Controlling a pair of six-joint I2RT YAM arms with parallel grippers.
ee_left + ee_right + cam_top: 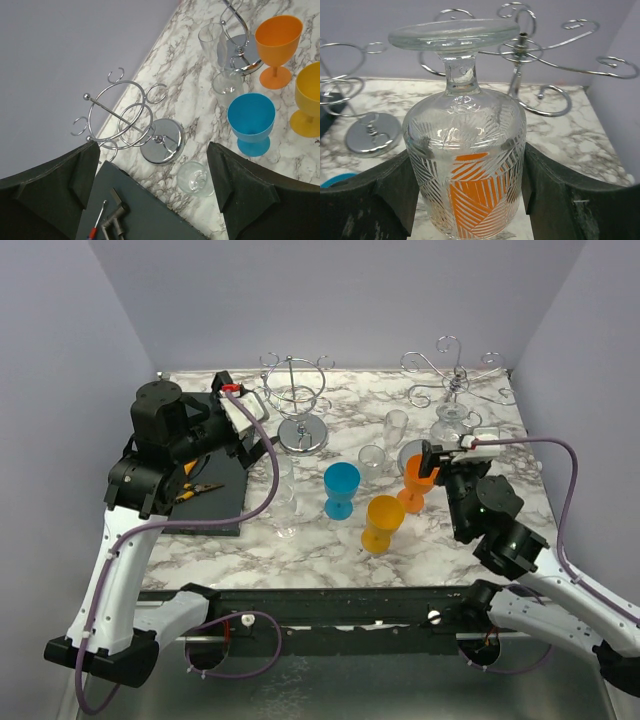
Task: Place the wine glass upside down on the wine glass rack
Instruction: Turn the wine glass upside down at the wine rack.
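Clear wine glass (465, 150), foot up, clamped in right gripper (470, 172) — seemingly aloft — left gripper (157, 175) spread wide.

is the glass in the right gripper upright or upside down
Upside down: the clear glass has its foot on top and its wide part below, held in the right gripper.

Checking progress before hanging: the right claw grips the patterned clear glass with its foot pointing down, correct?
No. The right claw grips the patterned clear glass with its foot pointing up, not down; the right wrist view shows it.
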